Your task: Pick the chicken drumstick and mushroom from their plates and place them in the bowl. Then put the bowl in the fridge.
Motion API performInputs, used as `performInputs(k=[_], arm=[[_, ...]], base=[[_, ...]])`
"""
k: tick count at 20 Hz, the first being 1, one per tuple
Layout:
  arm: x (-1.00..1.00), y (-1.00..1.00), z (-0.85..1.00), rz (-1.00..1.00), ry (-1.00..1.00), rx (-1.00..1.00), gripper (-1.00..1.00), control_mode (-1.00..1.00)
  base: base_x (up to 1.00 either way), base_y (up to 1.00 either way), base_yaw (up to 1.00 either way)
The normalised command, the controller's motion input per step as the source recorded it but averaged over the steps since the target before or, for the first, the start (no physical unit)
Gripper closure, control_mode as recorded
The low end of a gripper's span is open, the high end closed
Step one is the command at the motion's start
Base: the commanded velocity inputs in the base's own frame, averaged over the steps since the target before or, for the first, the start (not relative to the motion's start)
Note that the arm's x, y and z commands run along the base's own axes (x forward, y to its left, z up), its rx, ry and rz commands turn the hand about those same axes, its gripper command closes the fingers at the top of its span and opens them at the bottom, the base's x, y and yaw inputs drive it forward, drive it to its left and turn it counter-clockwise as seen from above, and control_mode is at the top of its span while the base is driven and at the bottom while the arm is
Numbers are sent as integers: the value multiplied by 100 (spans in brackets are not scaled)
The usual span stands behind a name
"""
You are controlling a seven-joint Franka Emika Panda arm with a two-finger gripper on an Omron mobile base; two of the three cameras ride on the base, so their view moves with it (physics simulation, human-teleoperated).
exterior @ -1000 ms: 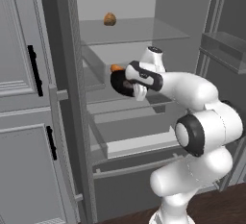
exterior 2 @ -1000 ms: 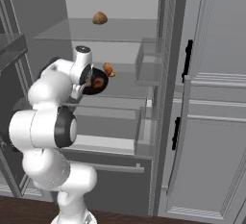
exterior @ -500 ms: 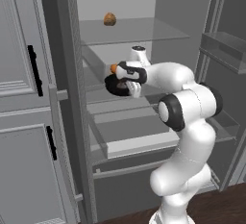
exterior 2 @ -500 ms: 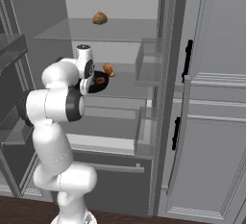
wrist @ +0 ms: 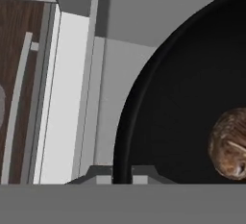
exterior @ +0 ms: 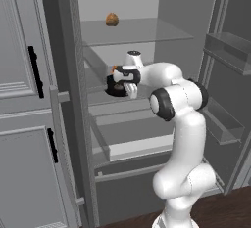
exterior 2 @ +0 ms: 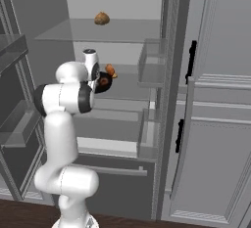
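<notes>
— Bowl (exterior: 116, 88), where is it for you?

— Centre-left of my left base view, inside the open fridge (exterior: 147, 36), carried by the hand (exterior: 128, 82) just above the middle glass shelf (exterior: 147, 102). The orange thing past its rim sits on the shelf behind it; the mushroom (wrist: 229, 143) lies inside it, at the right edge of the hand view.

— Hand state?

— Closed on the bowl's near rim, which runs between the two fingertips (wrist: 98, 174) at the bottom of the hand view.

— What does the next move turn on?

— The bowl hangs straight beyond the hand, deeper into the fridge. I judge it needs lowering onto the shelf.
</notes>
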Motion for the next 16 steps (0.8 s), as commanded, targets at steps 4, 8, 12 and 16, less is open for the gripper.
performInputs(k=[4, 8, 12, 16], arm=[[80, 30, -17, 0, 0, 0, 100, -100], [68, 28, -20, 0, 1, 0, 100, -100], [5, 14, -14, 2, 0, -2, -100, -100], [-17, 0, -7, 5, 0, -3, -100, -100]], base=[[0, 0, 0], [0, 0, 0], [0, 0, 0], [0, 0, 0]])
